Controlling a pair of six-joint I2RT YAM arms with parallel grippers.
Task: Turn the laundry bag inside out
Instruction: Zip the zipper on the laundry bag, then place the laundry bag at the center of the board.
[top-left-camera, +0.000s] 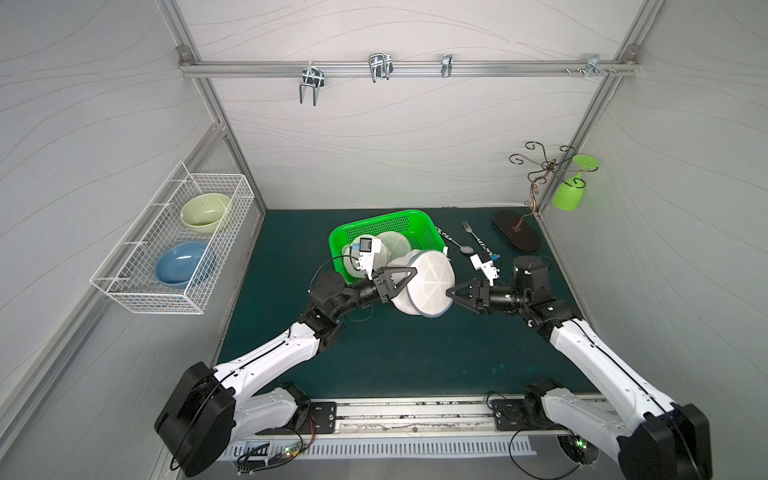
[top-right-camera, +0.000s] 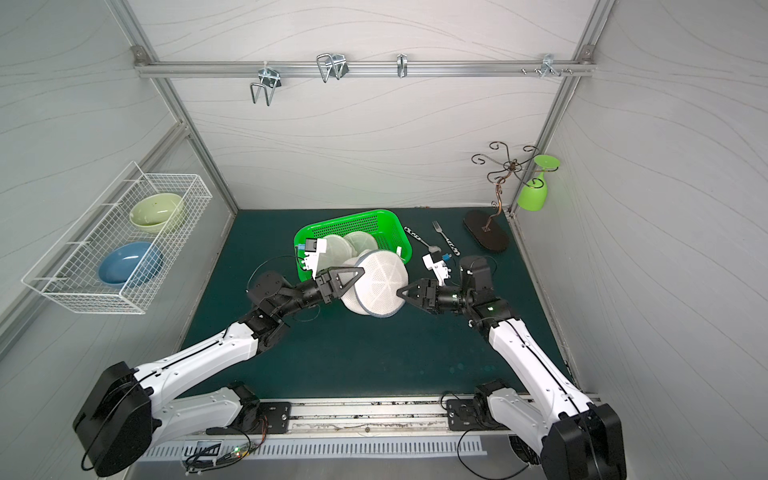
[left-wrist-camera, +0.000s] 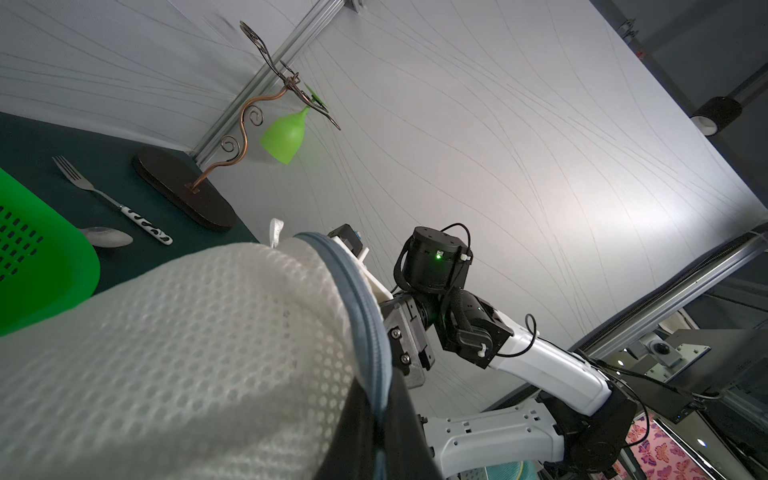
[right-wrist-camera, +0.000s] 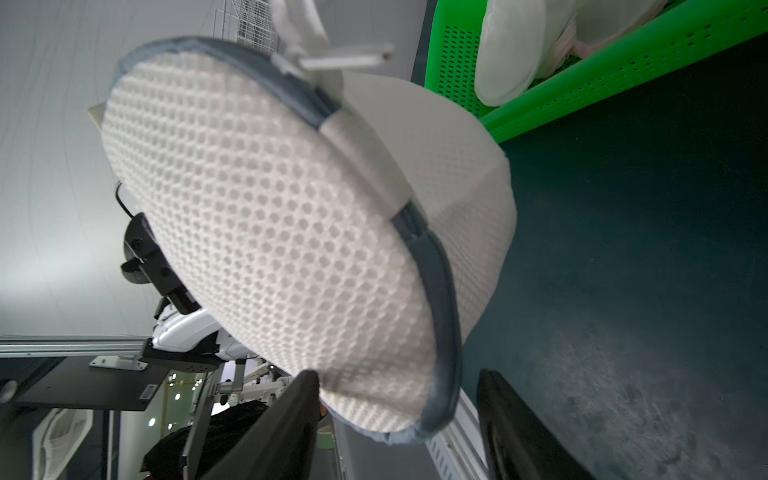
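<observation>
L gripper is clamped tight on the laundry bag, pinching its grey-blue rim on the bag's left side. In the left wrist view one black finger sits right against that rim, w/ mesh filling the lower left of the pic.

R gripper is at the opp. side of the bag, jaws partly apart & straddling the rim. In the right wrist view one finger touches the mesh face and the other stands off the rim w/ a gap, so no pinch there.

Bag = round, white honeycomb mesh, domed, tilted up on edge btwn the two grippers. It's approx mid-mat and looks lifted clear of it. In both top views it overlaps the near right corner of the green basket; touching or not, can't tell. A white tab covers part of the rim in the right wrist view.

Basket holds more pale round pieces. Spoon & fork lie on the mat just right of the basket. Further right is a dark-based curly stand w/ a green cup hanging upside down. Wire rack on the left wall holds a green bowl & a blue bowl.
</observation>
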